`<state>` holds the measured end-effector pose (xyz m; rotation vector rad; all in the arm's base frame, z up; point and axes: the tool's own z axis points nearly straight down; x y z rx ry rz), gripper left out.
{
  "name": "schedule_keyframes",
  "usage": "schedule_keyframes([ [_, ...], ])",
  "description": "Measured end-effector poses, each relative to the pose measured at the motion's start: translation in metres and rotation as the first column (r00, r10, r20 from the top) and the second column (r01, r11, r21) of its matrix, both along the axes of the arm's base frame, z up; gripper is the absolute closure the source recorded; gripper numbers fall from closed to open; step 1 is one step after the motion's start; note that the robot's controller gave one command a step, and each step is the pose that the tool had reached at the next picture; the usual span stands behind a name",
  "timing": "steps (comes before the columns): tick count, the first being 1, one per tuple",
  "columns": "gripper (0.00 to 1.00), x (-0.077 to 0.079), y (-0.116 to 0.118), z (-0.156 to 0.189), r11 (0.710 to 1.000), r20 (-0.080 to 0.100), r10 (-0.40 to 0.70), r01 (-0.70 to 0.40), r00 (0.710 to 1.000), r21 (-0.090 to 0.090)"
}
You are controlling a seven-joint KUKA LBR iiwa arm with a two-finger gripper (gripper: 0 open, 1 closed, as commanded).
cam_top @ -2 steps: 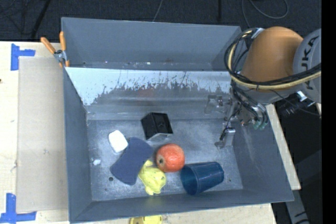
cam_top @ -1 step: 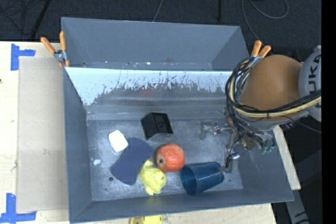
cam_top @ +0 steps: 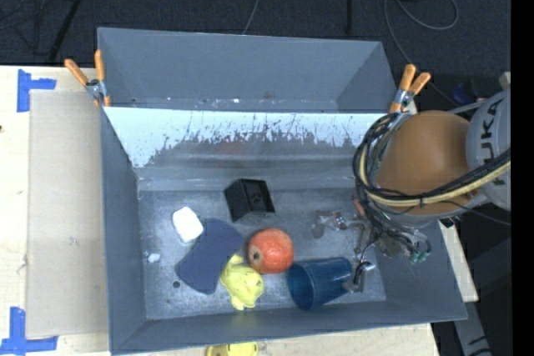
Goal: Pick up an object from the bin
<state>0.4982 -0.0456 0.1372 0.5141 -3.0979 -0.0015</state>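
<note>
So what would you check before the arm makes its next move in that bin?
1. Gripper is low in the bin, at the right end of the blue cup: ok.
2. Cup lies on its side with nothing on top of it: ok.
3. Cup actually gripped: cannot tell.
4. Free space at the cup's left: not ok, the red-orange ball sits close beside it and might get nudged.
5. Black block lies well away from the gripper: ok.
</note>
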Motion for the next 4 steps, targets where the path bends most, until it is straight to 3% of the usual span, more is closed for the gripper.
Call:
schedule_keyframes([
  [1,0.00,-0.0197,0.0165,-0.0566,0.965,0.009,0.261,-0.261,0.965,-0.002],
  [2,1.00,-0.0214,0.0192,-0.0661,0.999,0.014,0.038,-0.038,0.999,-0.001],
  [4,1.00,-0.0221,0.0196,-0.0631,0.999,0.010,0.041,-0.041,0.999,0.000],
])
